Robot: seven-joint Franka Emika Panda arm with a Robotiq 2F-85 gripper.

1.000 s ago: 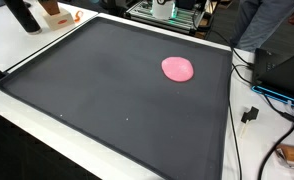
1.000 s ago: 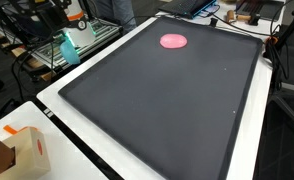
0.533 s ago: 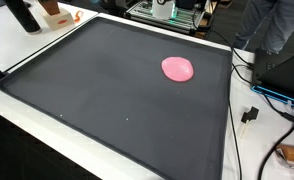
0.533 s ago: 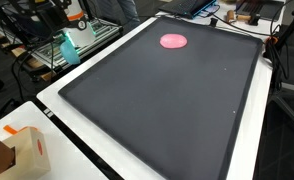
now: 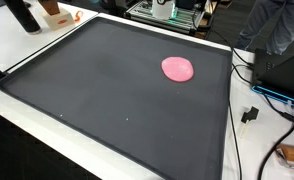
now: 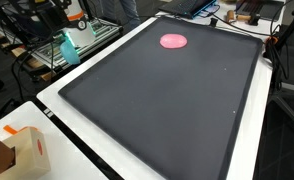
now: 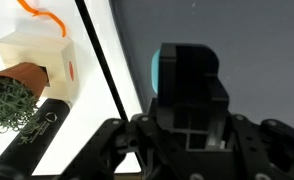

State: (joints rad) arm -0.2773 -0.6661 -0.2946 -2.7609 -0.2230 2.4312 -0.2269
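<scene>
White and marked in orange, the box (image 7: 37, 55) is seen at the left of the wrist view on the pale table (image 7: 97, 90). A brown pot (image 7: 25, 80) with a green plant is set against it and a black cylinder (image 7: 32, 135) lies near. Right of these, the dark mat (image 7: 247, 40) is overhung by the gripper (image 7: 190, 140). Its opening cannot be told, the fingertips being cut off. Clearance from the box should be kept. The pink disc (image 5: 177, 68) lies well apart.
</scene>
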